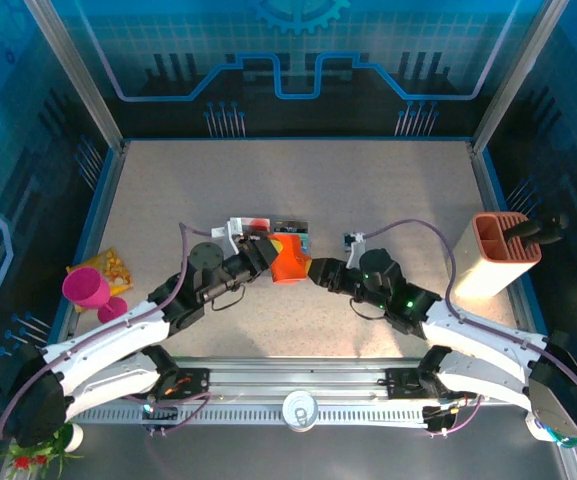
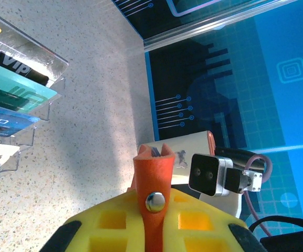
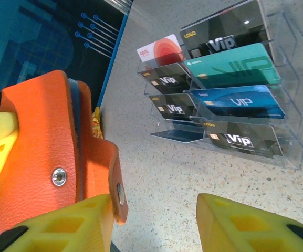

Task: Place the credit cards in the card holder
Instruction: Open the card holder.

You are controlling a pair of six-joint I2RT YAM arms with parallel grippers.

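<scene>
Orange card holder [image 1: 290,262] in left end effector [image 2: 153,212], wrist views resolve credit cards [image 3: 230,73]

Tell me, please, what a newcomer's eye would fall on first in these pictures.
The orange-red leather-like card holder stands out at mid-table, pinched by the left gripper with the right gripper open beside it. Just behind stands a clear acrylic slotted tray holding thin black, teal and blue plastic credit cards.

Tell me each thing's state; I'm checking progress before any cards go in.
card holder: snap undone, gripped by left end effector
left end effector: shut on card holder
right end effector: open beside card holder
credit cards: slotted in clear tray
</scene>
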